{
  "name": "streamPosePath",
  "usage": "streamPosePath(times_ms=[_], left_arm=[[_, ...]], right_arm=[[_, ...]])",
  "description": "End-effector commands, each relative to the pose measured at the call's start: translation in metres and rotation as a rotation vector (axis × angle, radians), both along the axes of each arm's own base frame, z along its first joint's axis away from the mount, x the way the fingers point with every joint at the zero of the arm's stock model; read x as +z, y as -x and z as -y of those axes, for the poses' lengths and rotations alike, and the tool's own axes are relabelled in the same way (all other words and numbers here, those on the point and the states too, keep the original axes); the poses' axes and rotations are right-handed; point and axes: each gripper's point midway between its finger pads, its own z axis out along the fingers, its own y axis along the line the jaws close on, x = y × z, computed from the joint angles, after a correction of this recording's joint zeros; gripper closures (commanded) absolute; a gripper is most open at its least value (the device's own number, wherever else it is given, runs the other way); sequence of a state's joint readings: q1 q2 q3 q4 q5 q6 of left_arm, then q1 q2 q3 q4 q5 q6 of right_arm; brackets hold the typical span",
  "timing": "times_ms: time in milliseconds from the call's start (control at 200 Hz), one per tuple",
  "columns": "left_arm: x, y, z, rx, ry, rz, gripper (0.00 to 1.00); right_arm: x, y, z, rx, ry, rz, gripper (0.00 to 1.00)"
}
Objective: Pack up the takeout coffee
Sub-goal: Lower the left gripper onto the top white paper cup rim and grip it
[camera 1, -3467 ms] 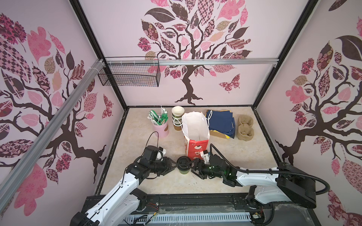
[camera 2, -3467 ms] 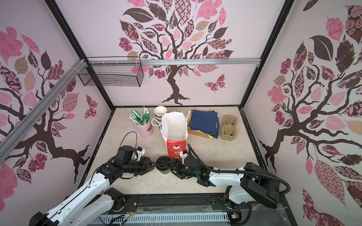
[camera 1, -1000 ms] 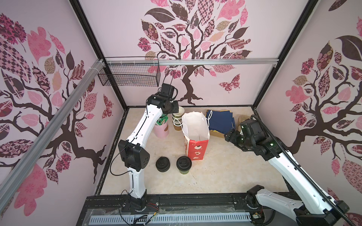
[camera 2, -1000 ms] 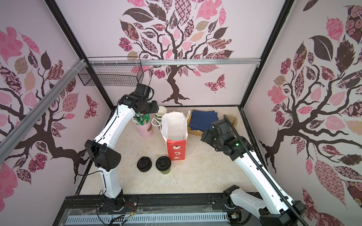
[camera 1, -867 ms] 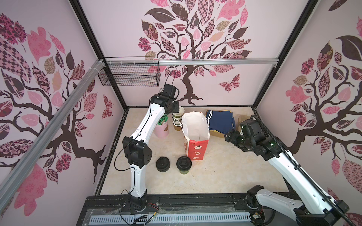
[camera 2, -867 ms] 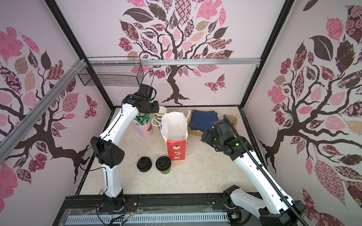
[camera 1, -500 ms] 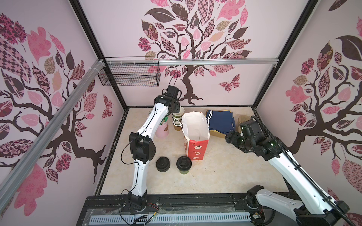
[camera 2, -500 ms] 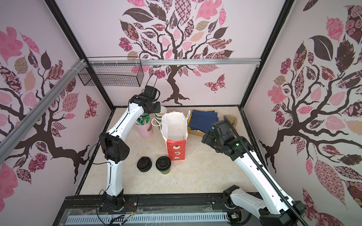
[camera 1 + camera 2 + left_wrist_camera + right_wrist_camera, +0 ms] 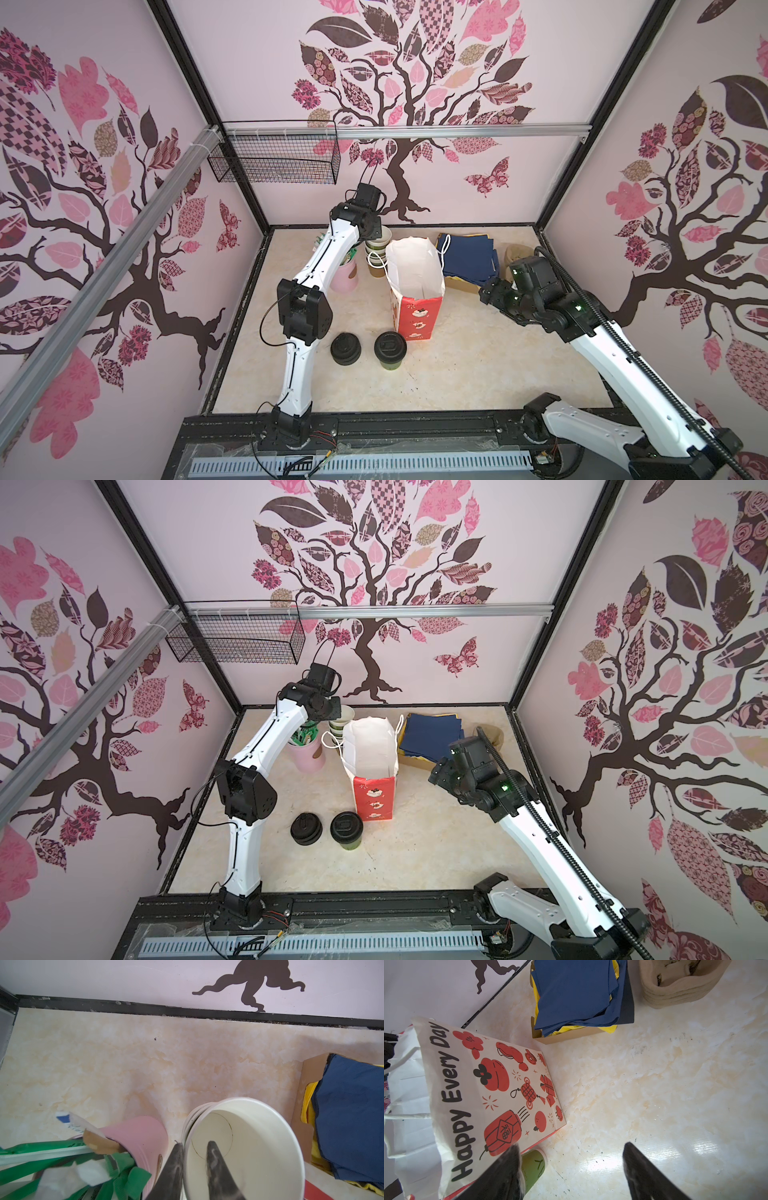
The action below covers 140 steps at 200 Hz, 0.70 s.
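one paper bag [image 9: 415, 286] beside the lidded cup [image 9: 390, 347]

Both top views: high at front, looking down on whole table [image 9: 478, 374], near-identical. Left wrist cam close above cup stack [image 9: 259, 1147]; right wrist cam close by paper bag [image 9: 488, 1084].

One lidded green cup [image 9: 390, 348]. One squat stack of black lids [image 9: 345, 350]. One paper bag [image 9: 415, 316]. One pink cup [image 9: 345, 281] of straws [image 9: 302, 738]. One stack of open paper cups [image 9: 379, 249]. One pile of blue napkins [image 9: 467, 254]. One stack of pulp trays [image 9: 515, 252]. One wire basket [image 9: 274, 166].
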<state>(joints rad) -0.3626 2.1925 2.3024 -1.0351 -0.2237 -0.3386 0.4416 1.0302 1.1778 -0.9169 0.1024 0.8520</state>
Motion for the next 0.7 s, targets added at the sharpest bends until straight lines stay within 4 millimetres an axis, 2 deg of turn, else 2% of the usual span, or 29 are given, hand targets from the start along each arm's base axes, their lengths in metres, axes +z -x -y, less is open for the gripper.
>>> streamPosePath(times_ms=[0, 170, 695], left_arm=[[0.009, -0.008, 0.001, 0.003, -0.001, 0.041, 0.81], [0.008, -0.008, -0.001, 0.009, -0.002, 0.042, 0.84], [-0.009, -0.007, -0.004, 0.003, -0.008, -0.006, 0.84]], right_arm=[[0.013, 0.004, 0.007, -0.027, -0.008, 0.022, 0.19], [0.015, 0.004, 0.007, -0.035, -0.015, 0.026, 0.19], [0.015, 0.006, 0.008, -0.047, -0.028, 0.027, 0.19]])
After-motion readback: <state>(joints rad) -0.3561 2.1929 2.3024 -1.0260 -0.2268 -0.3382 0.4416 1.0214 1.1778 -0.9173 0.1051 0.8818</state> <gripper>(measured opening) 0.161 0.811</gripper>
